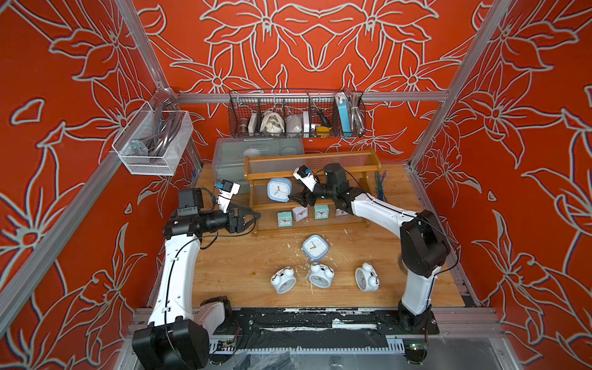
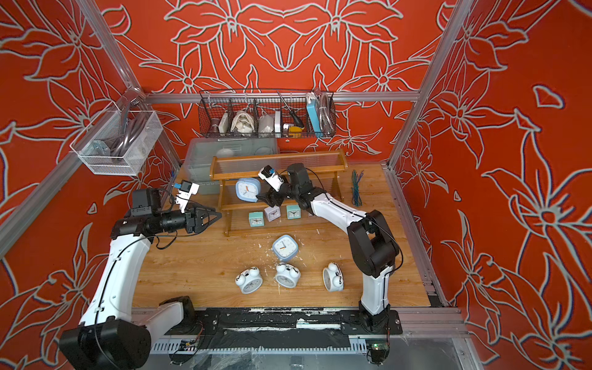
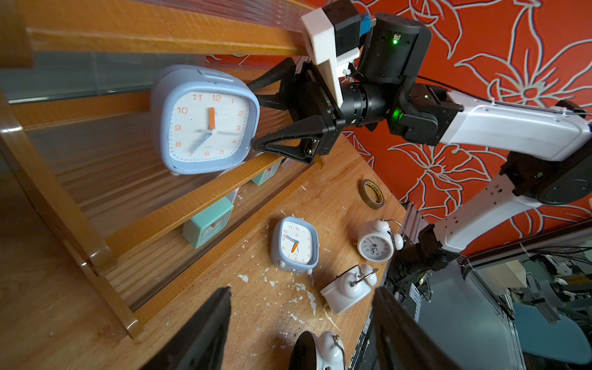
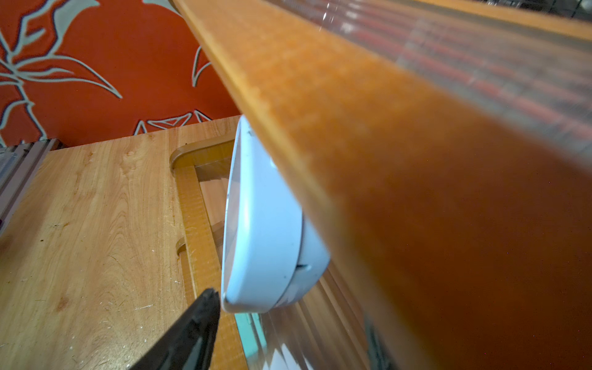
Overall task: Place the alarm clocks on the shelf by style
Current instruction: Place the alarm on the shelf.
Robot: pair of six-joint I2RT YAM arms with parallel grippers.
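Both pairs of jaws stand apart — the right hand (image 1: 295, 199) just beside a light-blue clock (image 1: 279, 189) upright on the middle tier of the shelf (image 1: 314, 174), the left hand (image 1: 254, 220) empty over the desk (image 1: 230, 272).

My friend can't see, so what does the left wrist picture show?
A light-blue square clock stands on the shelf's middle tier, the right tool open at its side. Another blue clock and white bell clocks lie on the table.

The shelf (image 3: 192, 205) has glossy orange-brown wood rails and ribbed translucent plastic panels. Just beyond the matt black fingers (image 3: 282, 141) of the right gripper (image 1: 295, 198), the light-blue clock (image 3: 205, 118) is smooth plastic. Below it, the table (image 3: 336, 192) is scuffed, white-flecked wood.
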